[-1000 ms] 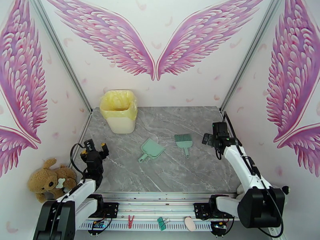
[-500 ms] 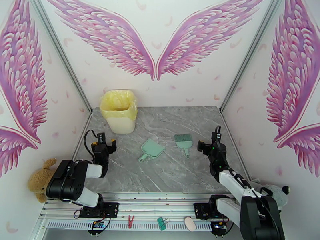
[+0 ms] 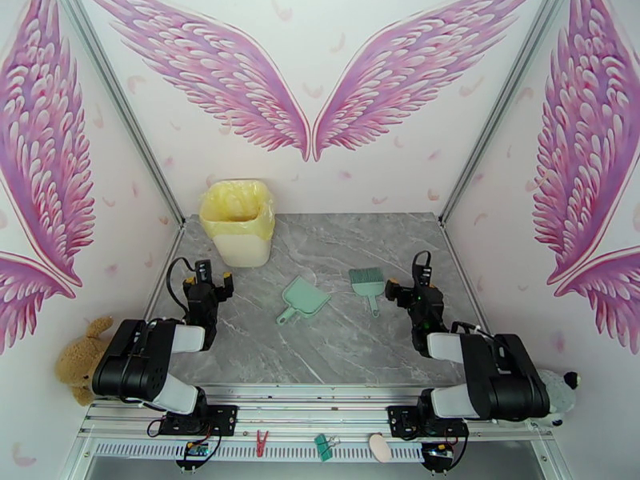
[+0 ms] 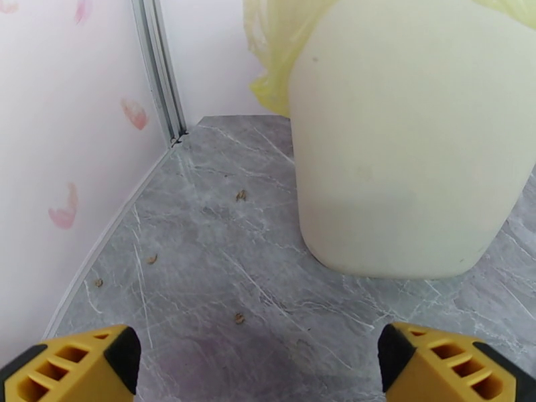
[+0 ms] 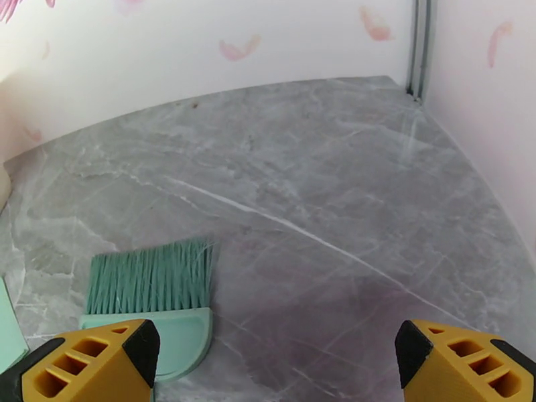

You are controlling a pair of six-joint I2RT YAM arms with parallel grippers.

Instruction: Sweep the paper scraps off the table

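No paper scraps are in view on the grey marble table (image 3: 336,346). My left gripper (image 3: 210,280) hovers low near the table's left edge, open and holding nothing. In the left wrist view its yellow fingers (image 4: 87,363) stand wide apart, and the gripper (image 4: 258,360) faces the cream bin (image 4: 409,142). My right gripper (image 3: 400,291) sits open just right of the mint-green brush (image 3: 368,283). In the right wrist view the gripper (image 5: 275,360) has the brush (image 5: 151,296) ahead of its left finger (image 5: 94,363), not touching it.
A mint-green dustpan (image 3: 304,299) lies mid-table, left of the brush. The bin with a yellow liner (image 3: 238,222) stands at the back left corner. A few tiny brown specks (image 4: 240,194) dot the table beside it. Plush toys (image 3: 76,366) lie off the table.
Both arms have folded back low over their bases. The left gripper moved slightly towards the bin and the right gripper drew in closer to the brush. Brush and dustpan have not moved.
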